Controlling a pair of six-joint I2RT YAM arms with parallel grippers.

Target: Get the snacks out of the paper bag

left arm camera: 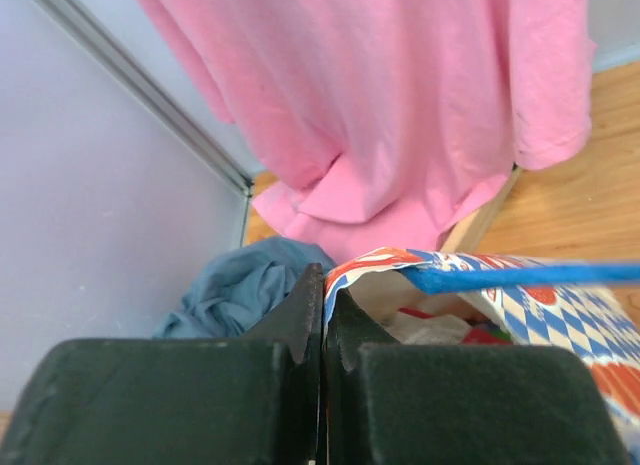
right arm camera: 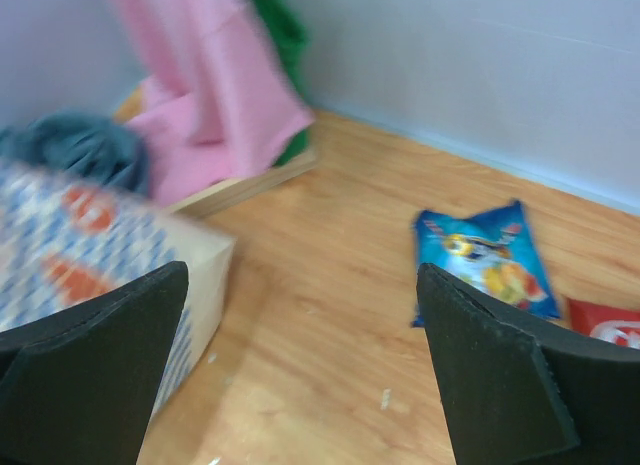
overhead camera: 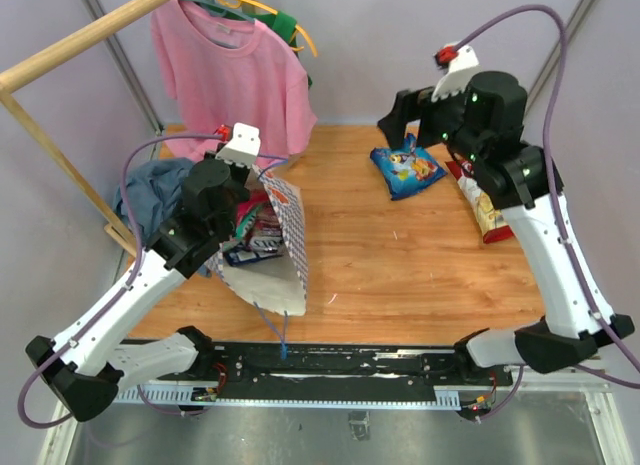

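Observation:
The paper bag [overhead camera: 285, 247], white inside and blue-checked outside, stands tilted at the table's left with its mouth open. My left gripper [left arm camera: 325, 290] is shut on its upper rim, with the blue cord handle [left arm camera: 520, 276] just to the right. Several snacks [overhead camera: 255, 228] show inside the bag. A blue snack packet [overhead camera: 407, 168] and a red-white chips packet [overhead camera: 482, 207] lie on the table at the right. My right gripper [right arm camera: 300, 370] hangs open and empty above the wood, with the blue packet [right arm camera: 485, 260] just beyond its right finger.
A pink T-shirt [overhead camera: 235, 70] hangs from a wooden rail at the back left. A blue-grey cloth [overhead camera: 155, 190] is heaped beside the bag, near the left table edge. Bare wooden tabletop [overhead camera: 400, 255] lies between the bag and the packets.

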